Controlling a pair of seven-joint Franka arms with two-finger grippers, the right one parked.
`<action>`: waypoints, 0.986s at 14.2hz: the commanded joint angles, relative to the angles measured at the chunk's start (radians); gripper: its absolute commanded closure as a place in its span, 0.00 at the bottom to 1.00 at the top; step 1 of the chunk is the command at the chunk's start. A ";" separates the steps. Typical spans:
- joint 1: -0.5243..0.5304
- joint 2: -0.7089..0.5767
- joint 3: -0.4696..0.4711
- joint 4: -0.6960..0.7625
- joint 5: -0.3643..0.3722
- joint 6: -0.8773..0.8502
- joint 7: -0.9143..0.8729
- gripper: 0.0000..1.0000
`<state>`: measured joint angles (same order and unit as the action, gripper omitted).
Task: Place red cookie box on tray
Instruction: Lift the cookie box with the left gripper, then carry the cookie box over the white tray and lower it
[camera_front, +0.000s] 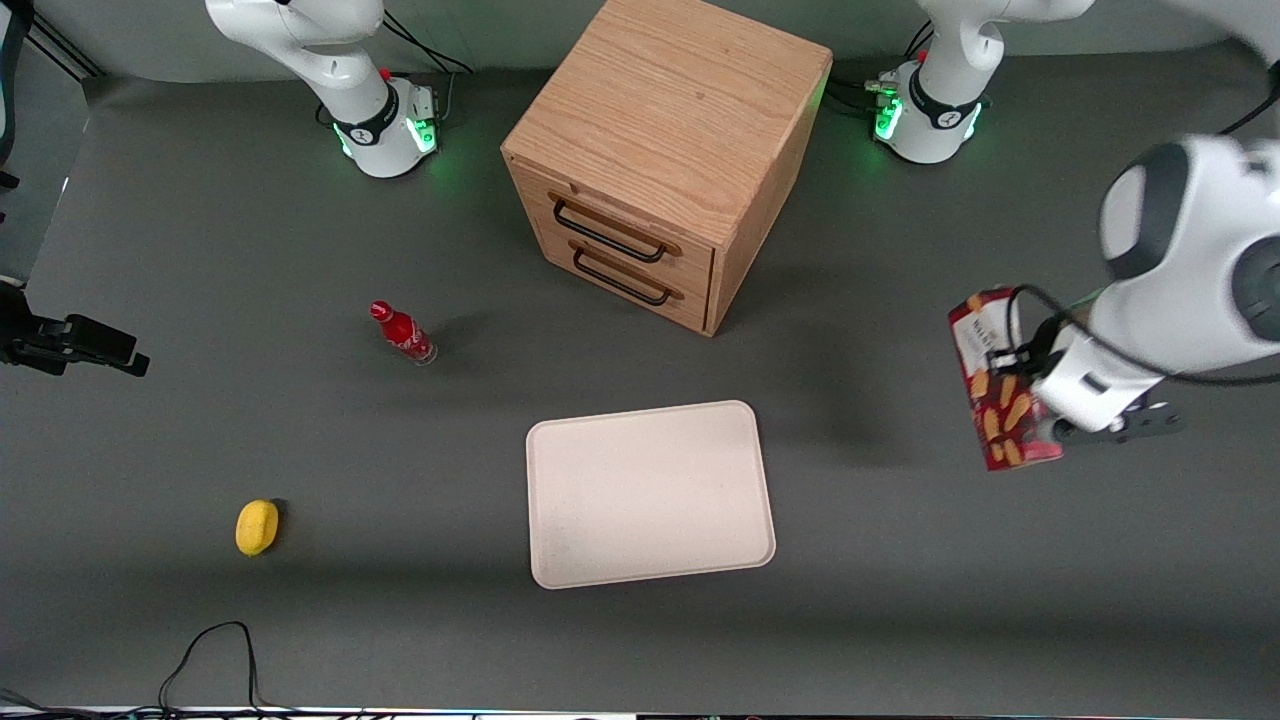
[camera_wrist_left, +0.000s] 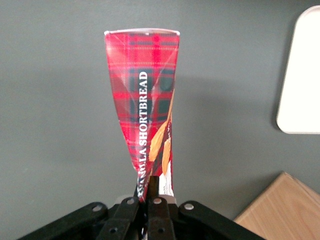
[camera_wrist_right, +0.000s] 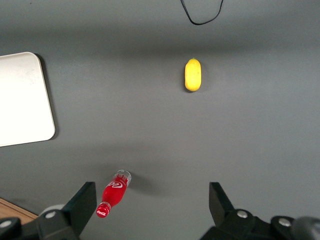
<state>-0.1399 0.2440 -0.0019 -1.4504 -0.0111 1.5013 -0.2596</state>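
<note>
While front view hides the grip, wrist view shows gripper (camera_wrist_left: 148, 200) jaws pinching red cookie box (camera_front: 996, 385) — aloft, well apart from tray (camera_front: 650, 493).

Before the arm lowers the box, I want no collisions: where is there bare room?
The tray has nothing on it. Bare table lies between the tray and the gripper holding the red cookie box, and between the lemon and the tray. It is tighter toward the wooden drawer cabinet and the small red bottle.
</note>
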 joint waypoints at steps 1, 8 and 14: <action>0.000 0.026 0.000 0.184 -0.003 -0.166 -0.015 1.00; -0.047 0.187 -0.047 0.420 -0.024 -0.156 -0.231 1.00; -0.222 0.397 -0.092 0.584 -0.020 0.026 -0.446 1.00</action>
<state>-0.3029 0.5669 -0.1032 -0.9706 -0.0281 1.5039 -0.6591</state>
